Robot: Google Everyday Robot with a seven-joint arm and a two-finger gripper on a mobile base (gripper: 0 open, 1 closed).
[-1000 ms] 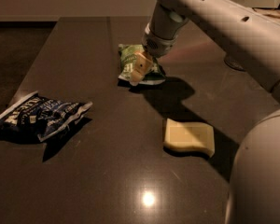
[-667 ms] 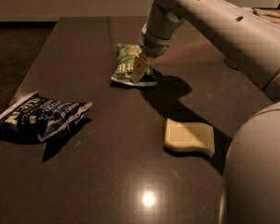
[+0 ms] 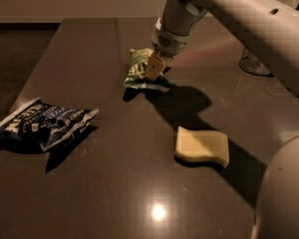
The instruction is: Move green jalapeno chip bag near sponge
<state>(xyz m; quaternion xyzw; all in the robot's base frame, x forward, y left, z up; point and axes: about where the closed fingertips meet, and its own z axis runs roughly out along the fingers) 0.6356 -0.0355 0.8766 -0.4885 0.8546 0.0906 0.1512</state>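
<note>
The green jalapeno chip bag (image 3: 137, 68) is at the back middle of the dark table (image 3: 89, 193), tilted, with a shadow just under it. My gripper (image 3: 154, 66) comes down from the upper right and is closing on the bag's right edge; its tan fingertips (image 3: 153, 63) overlap the bag. The pale yellow sponge (image 3: 202, 146) lies flat on the table, nearer the camera and to the right of the bag, well apart from it. The arm's shadow falls between them.
A larger dark blue chip bag (image 3: 41, 124) lies near the table's left edge. A clear glass object (image 3: 254, 63) stands at the back right, behind the arm. The robot's white arm (image 3: 249, 24) crosses the upper right and a white body part (image 3: 284, 193) fills the lower right.
The gripper was open before and is now closing on the green bag, which is still in about the same place. The sponge and the blue bag have not moved.
</note>
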